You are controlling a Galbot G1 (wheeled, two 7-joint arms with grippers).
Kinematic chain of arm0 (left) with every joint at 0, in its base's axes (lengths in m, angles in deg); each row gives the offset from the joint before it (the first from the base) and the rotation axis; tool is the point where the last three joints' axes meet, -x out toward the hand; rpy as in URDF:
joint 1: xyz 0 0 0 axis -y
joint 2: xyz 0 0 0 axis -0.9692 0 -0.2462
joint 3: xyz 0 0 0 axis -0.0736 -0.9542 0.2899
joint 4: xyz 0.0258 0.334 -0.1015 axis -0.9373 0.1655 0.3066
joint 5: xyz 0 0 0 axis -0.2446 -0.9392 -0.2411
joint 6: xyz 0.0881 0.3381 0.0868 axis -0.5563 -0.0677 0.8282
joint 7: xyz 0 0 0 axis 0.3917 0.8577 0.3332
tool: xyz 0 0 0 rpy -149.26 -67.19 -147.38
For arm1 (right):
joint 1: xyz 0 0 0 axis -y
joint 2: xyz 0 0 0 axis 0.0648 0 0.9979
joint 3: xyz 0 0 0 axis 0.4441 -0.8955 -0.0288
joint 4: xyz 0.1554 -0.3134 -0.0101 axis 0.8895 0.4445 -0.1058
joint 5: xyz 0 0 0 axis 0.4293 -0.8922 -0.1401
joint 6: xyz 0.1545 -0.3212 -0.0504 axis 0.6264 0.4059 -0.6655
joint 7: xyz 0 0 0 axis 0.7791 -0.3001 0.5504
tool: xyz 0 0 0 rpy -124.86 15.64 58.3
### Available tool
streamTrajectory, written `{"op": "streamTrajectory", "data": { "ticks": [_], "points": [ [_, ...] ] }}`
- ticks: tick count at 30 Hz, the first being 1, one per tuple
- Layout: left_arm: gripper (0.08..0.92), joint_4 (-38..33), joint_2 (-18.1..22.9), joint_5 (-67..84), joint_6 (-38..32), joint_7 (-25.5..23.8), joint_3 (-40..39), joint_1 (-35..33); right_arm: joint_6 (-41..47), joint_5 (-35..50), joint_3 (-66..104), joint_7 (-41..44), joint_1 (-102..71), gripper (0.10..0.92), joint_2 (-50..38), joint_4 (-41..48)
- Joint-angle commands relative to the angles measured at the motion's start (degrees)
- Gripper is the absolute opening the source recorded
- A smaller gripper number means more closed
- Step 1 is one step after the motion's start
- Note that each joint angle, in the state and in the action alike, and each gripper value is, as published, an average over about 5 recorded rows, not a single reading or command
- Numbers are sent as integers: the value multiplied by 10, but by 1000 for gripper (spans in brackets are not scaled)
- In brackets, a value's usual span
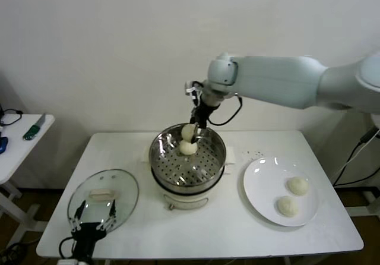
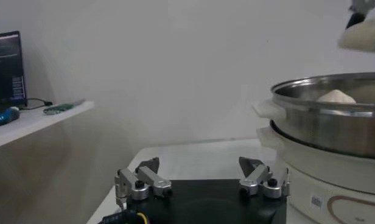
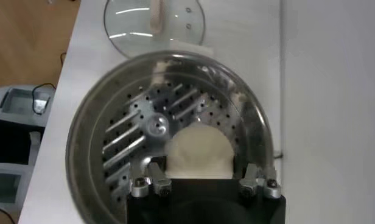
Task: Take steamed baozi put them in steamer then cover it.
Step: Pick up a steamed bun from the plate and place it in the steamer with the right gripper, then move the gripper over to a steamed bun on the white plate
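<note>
So one baozi (image 1: 187,132) is gripped by the still mostly open right gripper (image 1: 194,128), hung centre-frame above the steamer (image 1: 178,176). It's round, so no long axis. Another bun (image 1: 188,148) sits inside; two are left on the plate (image 1: 261,185) lower right. Left gripper (image 1: 95,216) is parked wide open, empty, lower left.

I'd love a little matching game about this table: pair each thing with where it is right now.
Things:
1. glass lid
2. white plate
3. right gripper
4. left gripper

Places:
A. above the steamer, holding a baozi
B. on the table's right side, carrying two baozi
C. open at the table's near left edge, by the lid
D. flat on the table, left of the steamer

Pairs: 1-D, 2-B, 3-A, 4-C
</note>
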Motion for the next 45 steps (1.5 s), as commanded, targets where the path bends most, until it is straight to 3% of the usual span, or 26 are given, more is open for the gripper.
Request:
{"op": "streamTrajectory", "data": {
  "ticks": [1, 15, 22, 27, 36, 45],
  "points": [
    [823, 1, -3, 0, -4, -1, 1, -6, 7, 11, 1, -10, -55, 696, 80, 43],
    [823, 10, -7, -2, -7, 1, -3, 2, 6, -11, -8, -12, -111, 699, 95, 72],
    [823, 15, -6, -2, -6, 1, -3, 9, 10, -13, -1, -21, -116, 810, 90, 74],
    [823, 15, -5, -2, -3, 1, -1, 13, 8, -15, 7, -14, -98, 822, 74, 64],
    [823, 14, -3, -3, 0, 1, -2, 15, -28, -48, -24, 39, 22, 823, -42, -40],
    [823, 15, -3, -3, 0, 1, 4, 14, -45, -126, -44, 71, 100, 823, -231, -177]
  ]
}}
